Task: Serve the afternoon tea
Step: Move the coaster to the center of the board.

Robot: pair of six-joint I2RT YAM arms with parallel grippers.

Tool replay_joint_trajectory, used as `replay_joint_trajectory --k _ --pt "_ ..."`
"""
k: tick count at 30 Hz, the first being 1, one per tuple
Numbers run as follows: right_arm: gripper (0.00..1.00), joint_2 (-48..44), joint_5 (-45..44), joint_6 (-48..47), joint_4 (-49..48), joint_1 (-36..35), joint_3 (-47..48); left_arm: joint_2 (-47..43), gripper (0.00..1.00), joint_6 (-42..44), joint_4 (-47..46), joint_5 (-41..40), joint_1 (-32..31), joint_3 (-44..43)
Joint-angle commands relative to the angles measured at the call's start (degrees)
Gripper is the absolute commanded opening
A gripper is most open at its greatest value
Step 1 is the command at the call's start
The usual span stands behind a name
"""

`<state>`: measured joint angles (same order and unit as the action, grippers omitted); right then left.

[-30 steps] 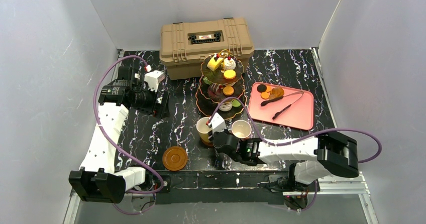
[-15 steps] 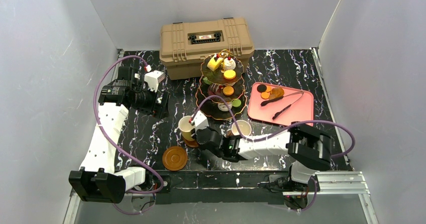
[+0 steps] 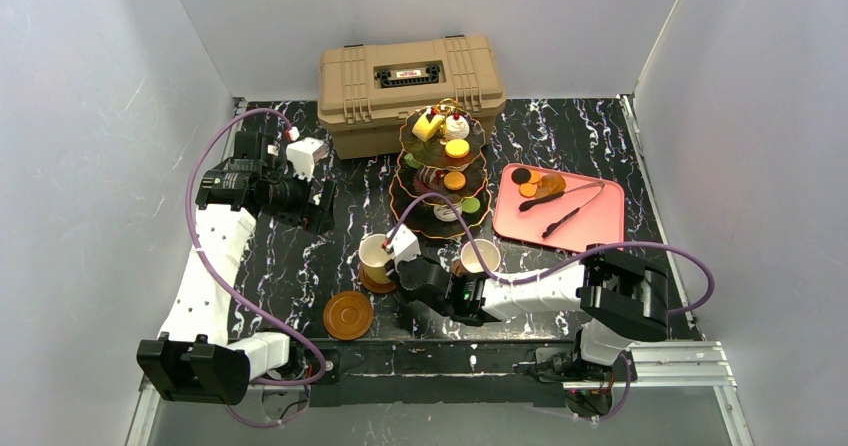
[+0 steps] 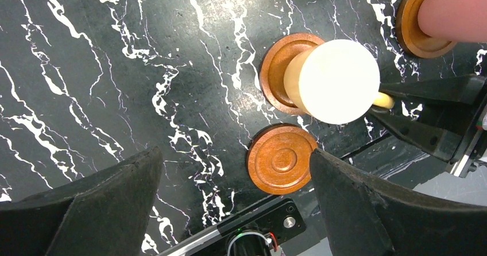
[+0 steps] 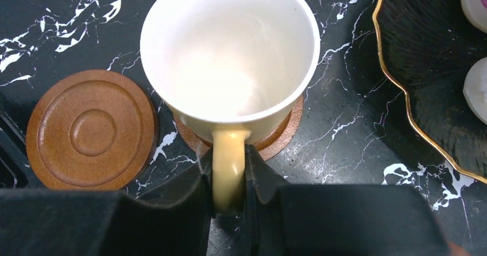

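The three-tier black stand (image 3: 445, 171) with pastries stands mid-table. A yellow cup (image 3: 376, 254) sits over a brown saucer (image 3: 378, 280) in front of it. My right gripper (image 3: 402, 266) is shut on the cup's handle; the right wrist view shows the jaws (image 5: 228, 175) pinching the handle below the cup (image 5: 230, 55). A pink cup (image 3: 481, 257) stands on its saucer to the right. An empty saucer (image 3: 348, 315) lies near the front edge. My left gripper (image 3: 322, 211) hovers open and empty at the left; its wrist view (image 4: 234, 155) looks down on the empty saucer (image 4: 281, 158).
A tan toolbox (image 3: 410, 91) stands at the back behind the stand. A pink tray (image 3: 590, 228) with tongs and several macarons lies to the right. The stand's gold rim (image 5: 402, 89) is close to the right of the yellow cup.
My right arm has moved the yellow cup and the saucer under it to the left, away from the pink cup. The left arm has not moved.
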<state>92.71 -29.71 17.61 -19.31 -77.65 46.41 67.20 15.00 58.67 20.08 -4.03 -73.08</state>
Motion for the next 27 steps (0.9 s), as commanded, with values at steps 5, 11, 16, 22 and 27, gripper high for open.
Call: replay_joint_trajectory --k 5,11,16,22,27 --pt "0.74 0.34 1.61 -1.07 -1.01 -0.14 1.23 -1.54 0.98 -1.24 -2.3 -1.6 0.37 0.78" --pt "0.98 -1.06 -1.12 -2.66 -0.02 -0.14 2.35 -1.35 0.98 -3.14 -4.29 -1.36 1.18 1.78" --pt "0.98 -7.17 -4.32 -4.01 5.75 0.01 5.32 -3.33 0.98 -5.96 -9.41 2.39 3.04 4.72" --pt "0.98 -20.35 -5.21 -3.54 16.22 7.37 5.17 -5.33 0.98 -10.89 -22.54 6.01 10.15 11.22" --pt "0.98 -34.38 -2.31 -1.88 21.95 22.74 -1.15 -5.84 0.98 -13.17 -36.56 5.23 10.51 20.64"
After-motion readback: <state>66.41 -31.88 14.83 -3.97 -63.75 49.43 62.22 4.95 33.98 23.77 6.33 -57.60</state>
